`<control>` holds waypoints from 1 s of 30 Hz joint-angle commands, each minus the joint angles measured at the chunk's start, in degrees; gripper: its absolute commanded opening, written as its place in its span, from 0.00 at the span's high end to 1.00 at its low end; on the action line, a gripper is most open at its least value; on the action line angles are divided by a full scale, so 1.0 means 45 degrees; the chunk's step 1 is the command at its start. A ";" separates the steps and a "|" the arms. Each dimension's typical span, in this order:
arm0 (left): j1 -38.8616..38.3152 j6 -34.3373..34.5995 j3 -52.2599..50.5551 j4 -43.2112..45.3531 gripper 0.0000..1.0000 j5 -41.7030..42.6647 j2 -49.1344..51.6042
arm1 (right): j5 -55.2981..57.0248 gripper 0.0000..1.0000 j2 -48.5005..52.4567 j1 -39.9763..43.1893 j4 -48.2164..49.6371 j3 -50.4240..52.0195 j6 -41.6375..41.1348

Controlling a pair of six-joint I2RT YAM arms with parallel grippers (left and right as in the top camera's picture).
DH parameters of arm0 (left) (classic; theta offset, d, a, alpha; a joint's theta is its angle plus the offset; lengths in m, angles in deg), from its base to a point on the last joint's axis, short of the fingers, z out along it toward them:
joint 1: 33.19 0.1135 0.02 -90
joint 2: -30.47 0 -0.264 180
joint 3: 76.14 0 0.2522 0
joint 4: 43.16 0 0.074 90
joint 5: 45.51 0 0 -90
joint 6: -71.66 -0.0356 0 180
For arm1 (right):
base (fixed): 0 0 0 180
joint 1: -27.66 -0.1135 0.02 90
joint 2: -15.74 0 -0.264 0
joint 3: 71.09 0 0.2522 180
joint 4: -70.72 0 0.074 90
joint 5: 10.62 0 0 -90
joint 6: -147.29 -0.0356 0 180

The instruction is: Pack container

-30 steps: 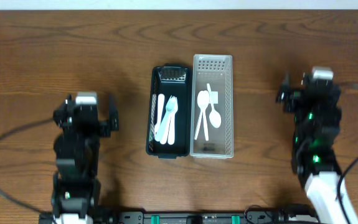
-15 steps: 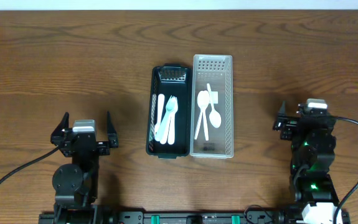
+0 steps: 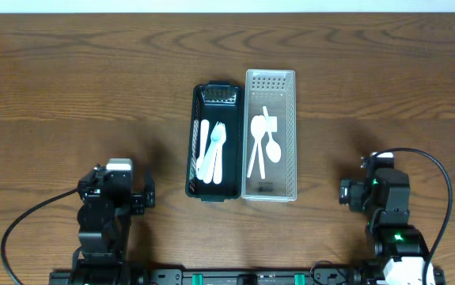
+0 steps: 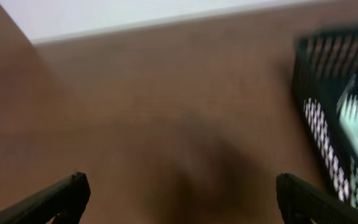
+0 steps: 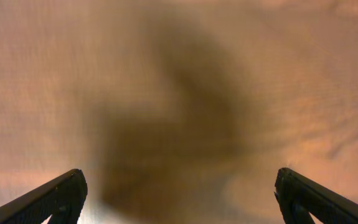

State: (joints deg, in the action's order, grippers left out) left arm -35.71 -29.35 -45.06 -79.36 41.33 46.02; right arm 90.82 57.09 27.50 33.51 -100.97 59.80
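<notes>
Brown wooden table (image 3: 69, 71): black slatted plastic tray (image 3: 192, 142) with pale cutlery (image 3: 213, 150) sits mid-table, white perforated bin (image 3: 293, 119) alongside. Left gripper (image 4: 177, 196) and right gripper (image 5: 179, 193) are spread wide, empty. I'd come down vertically across one handle.

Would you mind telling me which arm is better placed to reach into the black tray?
Left, I think: the black tray sits nearer the left gripper and shows in its wrist view, while the white tray lies between it and the right gripper.
</notes>
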 commanded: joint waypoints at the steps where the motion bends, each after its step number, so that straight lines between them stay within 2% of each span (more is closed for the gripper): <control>1: -0.0053 -0.0170 0.0102 -0.0845 0.02 0.0034 -0.0073 | 0.0078 0.01 -0.0529 -0.0087 -0.0724 0.0034 -0.0170; 9: -0.0053 -0.0170 0.0102 -0.3575 0.02 0.0034 -0.0073 | 0.0073 0.01 -0.3434 -0.0437 -0.3094 0.0034 -0.0170; 17: -0.0053 -0.0170 0.0102 -0.5013 0.02 0.0034 -0.0073 | 0.0491 0.01 -0.6504 -0.1185 -0.3648 0.0039 -0.0170; 20: -0.0053 -0.0170 0.0102 -0.5008 0.02 0.0034 -0.0073 | 0.0418 0.01 -0.7519 -0.1399 -0.1569 0.0136 -0.0102; 26: -0.0053 -0.0170 0.0102 -0.5008 0.02 0.0034 -0.0073 | 0.0486 0.01 -0.8845 -0.1481 0.5085 0.2161 0.0651; 29: -0.0053 -0.0170 0.0102 -0.5008 0.02 0.0039 -0.0073 | 0.0597 0.01 -0.9126 -0.1457 0.7053 0.3439 0.0646; 30: -0.0053 -0.0170 0.0102 -0.5008 0.02 0.0034 -0.0073 | 0.0588 0.01 -0.9126 -0.1457 0.6878 0.3517 0.0646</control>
State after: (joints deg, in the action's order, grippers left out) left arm -35.71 -29.32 -45.06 -101.78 41.33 46.00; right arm 92.50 16.50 21.80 63.98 -88.69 61.78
